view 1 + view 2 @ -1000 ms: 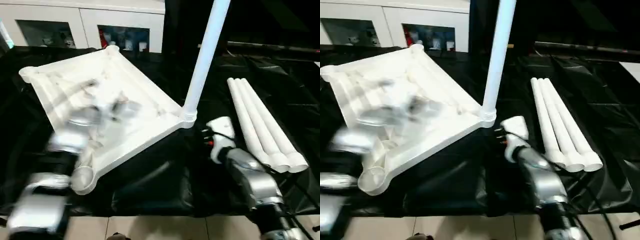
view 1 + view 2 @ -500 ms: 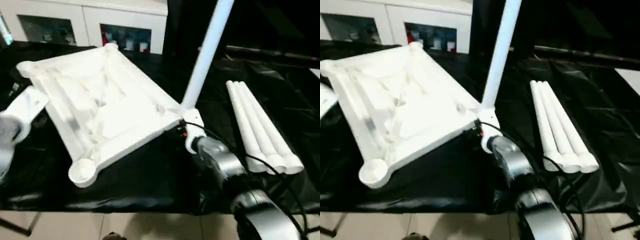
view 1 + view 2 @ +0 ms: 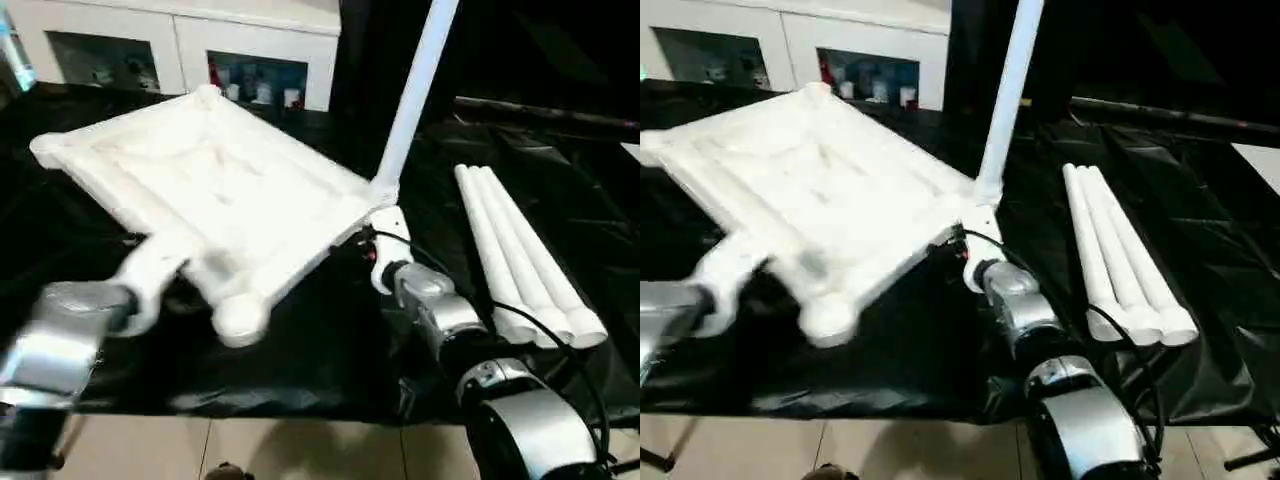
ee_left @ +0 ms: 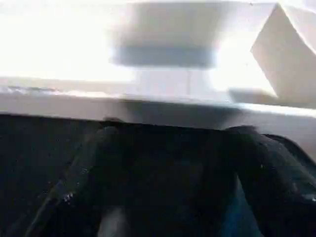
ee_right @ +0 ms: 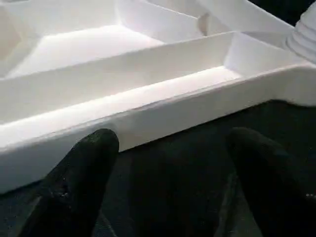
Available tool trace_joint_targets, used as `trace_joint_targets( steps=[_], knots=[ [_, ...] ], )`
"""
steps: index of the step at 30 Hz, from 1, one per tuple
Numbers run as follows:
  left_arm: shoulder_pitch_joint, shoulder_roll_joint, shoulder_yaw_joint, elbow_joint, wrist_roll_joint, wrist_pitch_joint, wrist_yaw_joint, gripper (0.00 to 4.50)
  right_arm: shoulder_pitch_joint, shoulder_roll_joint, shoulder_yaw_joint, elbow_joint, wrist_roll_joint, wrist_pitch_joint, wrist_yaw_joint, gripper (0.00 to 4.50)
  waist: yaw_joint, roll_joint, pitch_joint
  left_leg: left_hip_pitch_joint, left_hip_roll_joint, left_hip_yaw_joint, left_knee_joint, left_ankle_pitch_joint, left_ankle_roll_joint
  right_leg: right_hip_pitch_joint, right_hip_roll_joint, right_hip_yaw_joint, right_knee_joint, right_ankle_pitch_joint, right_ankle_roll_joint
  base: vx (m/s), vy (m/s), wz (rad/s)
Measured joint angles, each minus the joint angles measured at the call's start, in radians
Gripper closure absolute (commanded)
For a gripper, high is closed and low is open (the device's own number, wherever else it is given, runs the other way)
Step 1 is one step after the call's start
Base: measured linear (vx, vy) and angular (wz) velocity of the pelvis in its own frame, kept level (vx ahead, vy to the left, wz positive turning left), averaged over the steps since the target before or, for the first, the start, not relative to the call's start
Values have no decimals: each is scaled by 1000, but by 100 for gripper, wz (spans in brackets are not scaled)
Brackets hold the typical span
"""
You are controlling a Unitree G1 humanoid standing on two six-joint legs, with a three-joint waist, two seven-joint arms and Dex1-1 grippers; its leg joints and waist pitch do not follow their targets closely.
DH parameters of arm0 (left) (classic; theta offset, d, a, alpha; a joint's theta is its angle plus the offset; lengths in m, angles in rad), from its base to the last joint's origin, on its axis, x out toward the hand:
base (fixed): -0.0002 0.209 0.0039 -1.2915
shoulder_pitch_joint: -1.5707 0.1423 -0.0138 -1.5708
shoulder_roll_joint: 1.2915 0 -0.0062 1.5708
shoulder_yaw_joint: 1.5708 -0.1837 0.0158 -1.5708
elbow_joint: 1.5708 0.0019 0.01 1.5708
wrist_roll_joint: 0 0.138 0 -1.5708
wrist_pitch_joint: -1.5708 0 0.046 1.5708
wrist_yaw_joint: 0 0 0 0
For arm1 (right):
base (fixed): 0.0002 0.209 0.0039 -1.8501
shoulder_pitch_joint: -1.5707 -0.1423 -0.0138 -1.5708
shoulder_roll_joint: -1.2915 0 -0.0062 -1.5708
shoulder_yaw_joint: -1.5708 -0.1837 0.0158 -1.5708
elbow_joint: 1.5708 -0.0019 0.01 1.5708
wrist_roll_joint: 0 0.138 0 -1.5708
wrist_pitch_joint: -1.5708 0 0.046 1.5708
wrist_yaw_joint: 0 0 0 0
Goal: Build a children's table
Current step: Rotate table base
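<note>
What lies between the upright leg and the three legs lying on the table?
Only bare black cloth lies between the upright leg and the three loose legs, as the left eye view shows. The right gripper sits nearer the robot, below that gap.

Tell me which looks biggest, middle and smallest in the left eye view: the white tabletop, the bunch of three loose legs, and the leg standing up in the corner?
1. The tabletop looks biggest.
2. The three loose legs, as a bunch.
3. The standing leg; its top is cut off by the picture edge, so second and third are unsure.
</note>
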Motion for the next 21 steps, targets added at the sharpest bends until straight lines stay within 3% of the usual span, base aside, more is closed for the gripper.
trace_joint_targets(
  steps=[6,10,12,13,16,21],
  knots=[
    [-77,-126,-17,166,20,-136,133,4,144,-63,-4,-248,-5,134,-27,59,-7,14,5,-1,0,0,0,1,2,0,0,0,0,1,1,0,0,0],
    [-131,-196,-47,237,42,-203,181,4,215,-146,-11,-483,-25,365,-32,59,-7,47,8,-2,0,0,1,2,3,1,0,1,-2,2,3,0,0,0],
    [-152,-208,-63,252,46,-227,182,4,214,-177,-24,-553,-23,440,-32,59,-7,58,6,-1,0,-1,1,2,3,1,1,1,-1,2,4,0,0,0],
    [-162,-211,-70,260,46,-248,181,0,212,-193,-47,-598,-14,484,-35,32,-8,63,6,-1,0,-1,1,2,3,1,1,1,-1,2,4,0,0,0],
    [-178,-211,-73,272,43,-299,176,0,170,-223,-141,-615,31,555,-86,20,-11,74,4,-1,0,-1,1,3,3,0,1,1,-1,2,4,0,0,0],
    [-185,-204,-83,261,23,-324,108,0,96,-307,-154,-594,12,656,-96,9,-18,78,3,-2,0,-1,1,2,3,0,1,1,-1,2,4,0,0,0]
  ],
)
